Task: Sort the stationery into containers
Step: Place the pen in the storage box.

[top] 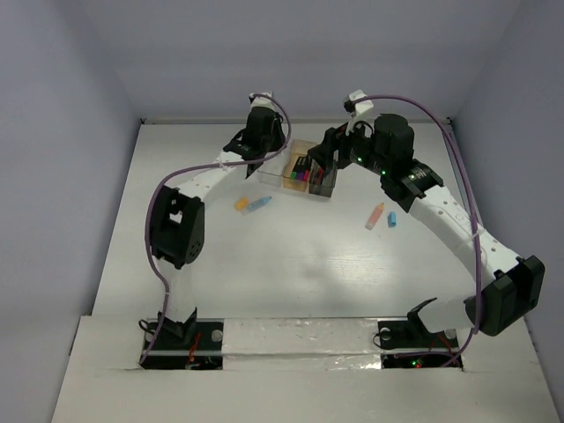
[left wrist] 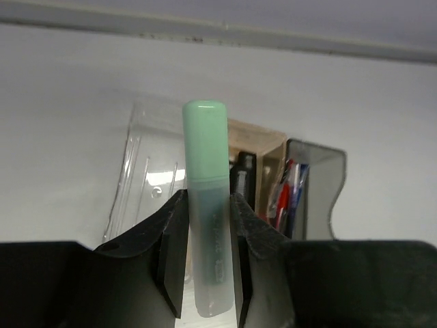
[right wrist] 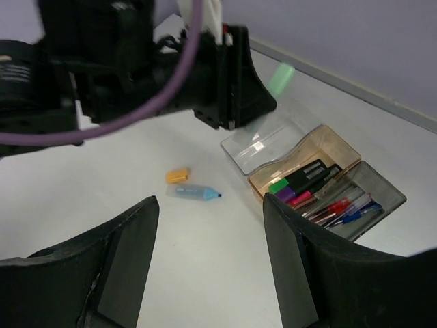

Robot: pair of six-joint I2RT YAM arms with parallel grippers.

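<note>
The left gripper [left wrist: 208, 260] is clenched on a green marker [left wrist: 205, 205]. The marker stands upright at the centre of the left wrist view, with the clear box [left wrist: 143, 181] just behind it. To the right of that box sit the tan box [left wrist: 263, 147], holding markers, and the grey box [left wrist: 317, 178], holding pens [right wrist: 341, 205]. The right gripper [right wrist: 212, 260] is spread wide and grasps nothing. An orange piece [right wrist: 177, 175] and a light-blue piece [right wrist: 196, 192] lie on the table [top: 291, 273], left of centre in the right wrist view. An orange stub [top: 375, 215] and a blue stub [top: 392, 220] lie right of centre in the top view.
</note>
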